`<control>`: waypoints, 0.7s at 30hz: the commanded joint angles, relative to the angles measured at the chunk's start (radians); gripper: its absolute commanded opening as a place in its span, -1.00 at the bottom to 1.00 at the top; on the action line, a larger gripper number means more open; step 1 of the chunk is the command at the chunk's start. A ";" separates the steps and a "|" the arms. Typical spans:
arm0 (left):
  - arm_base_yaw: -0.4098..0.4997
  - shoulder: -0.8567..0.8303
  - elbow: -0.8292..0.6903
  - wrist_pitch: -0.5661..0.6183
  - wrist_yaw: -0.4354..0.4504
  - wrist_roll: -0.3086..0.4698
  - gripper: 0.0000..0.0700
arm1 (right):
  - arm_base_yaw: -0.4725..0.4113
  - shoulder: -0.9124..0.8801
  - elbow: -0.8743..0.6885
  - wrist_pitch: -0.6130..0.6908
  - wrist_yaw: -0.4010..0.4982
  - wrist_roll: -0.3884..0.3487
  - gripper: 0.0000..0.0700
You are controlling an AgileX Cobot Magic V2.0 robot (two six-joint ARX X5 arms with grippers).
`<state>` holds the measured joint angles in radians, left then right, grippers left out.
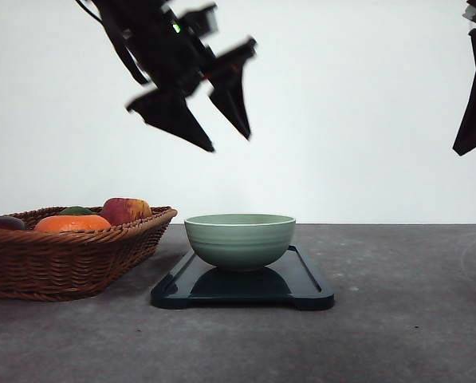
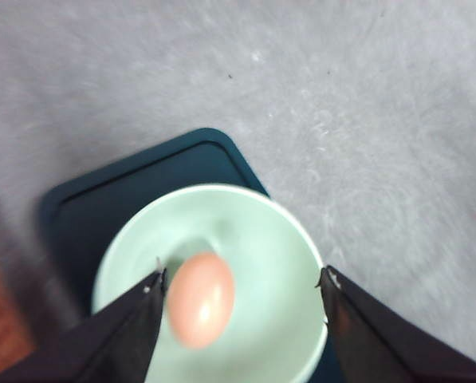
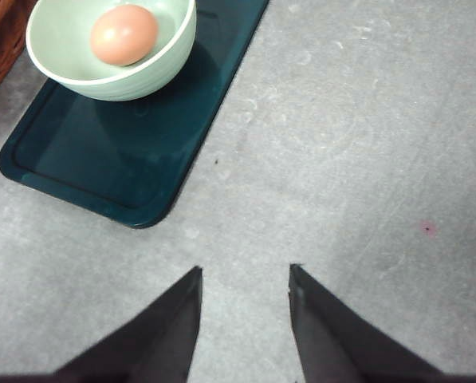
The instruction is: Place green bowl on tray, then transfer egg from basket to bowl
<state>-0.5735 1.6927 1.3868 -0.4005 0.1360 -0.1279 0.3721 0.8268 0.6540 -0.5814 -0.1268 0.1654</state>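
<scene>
The green bowl [image 1: 239,239] is a pale sage green with faint horizontal ridges outside and a lighter rim. Inside it, the egg [image 3: 124,34] is a plain reddish-brown. The tray [image 1: 309,289] beneath is a glossy dark blue-black. On the left, the basket [image 1: 62,259] is brown woven wicker with a braided rim, holding an orange fruit [image 1: 72,223] and a red-yellow apple [image 1: 126,210]. The table [image 1: 405,319] is mottled grey, the far wall [image 1: 349,120] white. The gripper fingers [image 3: 174,327] are black.
</scene>
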 commanded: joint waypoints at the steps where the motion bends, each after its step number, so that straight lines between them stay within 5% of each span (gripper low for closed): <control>1: 0.004 -0.008 0.007 -0.033 0.003 -0.001 0.12 | 0.003 0.008 0.004 0.002 0.004 0.010 -0.40; 21: 0.189 -0.744 -0.670 -0.081 0.002 -0.045 0.12 | 0.003 0.008 0.004 0.004 0.004 0.006 -0.40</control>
<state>-0.3859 0.9648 0.7216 -0.4835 0.1360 -0.1631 0.3721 0.8268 0.6540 -0.5888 -0.1268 0.1650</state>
